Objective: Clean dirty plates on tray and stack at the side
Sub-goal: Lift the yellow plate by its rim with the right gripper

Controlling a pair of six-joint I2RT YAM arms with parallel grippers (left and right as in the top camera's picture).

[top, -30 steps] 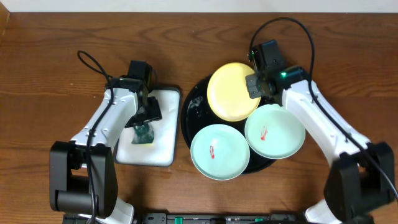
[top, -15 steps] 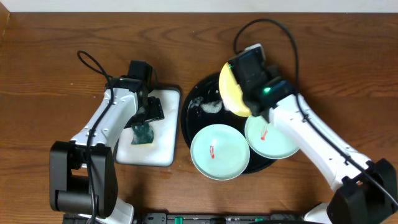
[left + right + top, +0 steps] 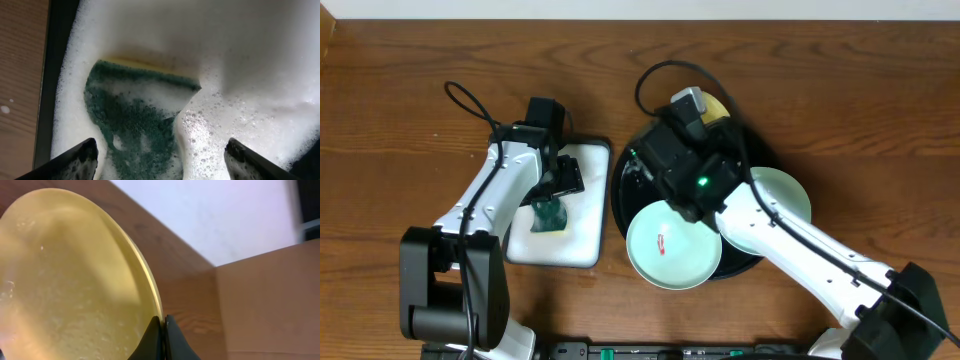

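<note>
Both arms bend inward; right jaws clamp the yellow plate (image 3: 65, 280), left jaws gape above sponge (image 3: 135, 130).

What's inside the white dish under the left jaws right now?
A green sponge with a yellow edge lies in white foam. The foam covers the dish floor and part of the sponge, so anything beneath is hidden.
</note>
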